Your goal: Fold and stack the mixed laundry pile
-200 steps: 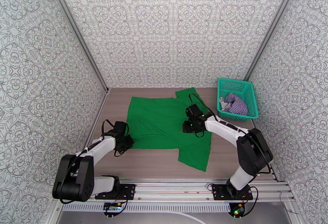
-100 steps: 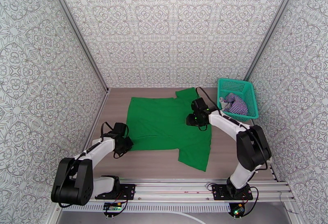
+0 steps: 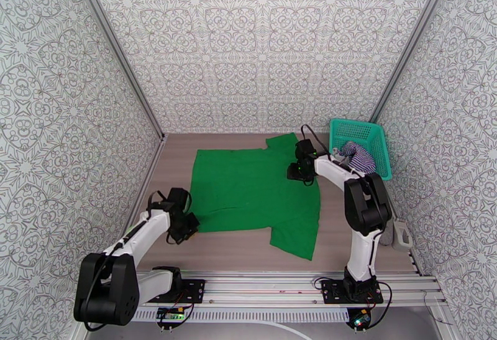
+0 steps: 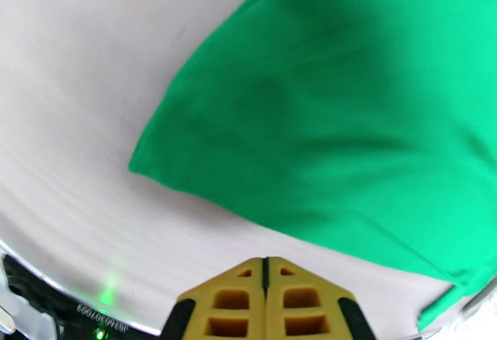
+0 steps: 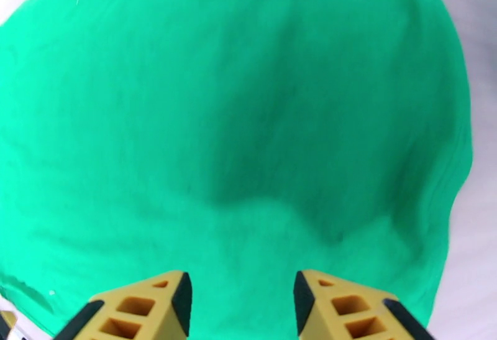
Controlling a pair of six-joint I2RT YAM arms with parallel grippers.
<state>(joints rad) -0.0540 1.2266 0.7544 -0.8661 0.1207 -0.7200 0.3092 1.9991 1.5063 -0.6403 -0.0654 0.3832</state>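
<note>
Green T-shirt [image 3: 248, 189] lies spread; right pincer [image 5: 242, 288] gapes above it, left pincer [image 4: 267, 266] clenched empty beside it; a careless pinch could bunch it.

Under the right claw [image 5: 242, 288] the green T-shirt [image 5: 248, 117] is soft matt cloth. The claw's yellow fingers [image 5: 143, 307] look matt plastic. Just beside it, the basket [image 3: 360, 130] is teal plastic mesh.

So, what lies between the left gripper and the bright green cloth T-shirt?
A bare strip of pale tabletop, as the left wrist view shows, separates the left gripper from the green T-shirt.
</note>
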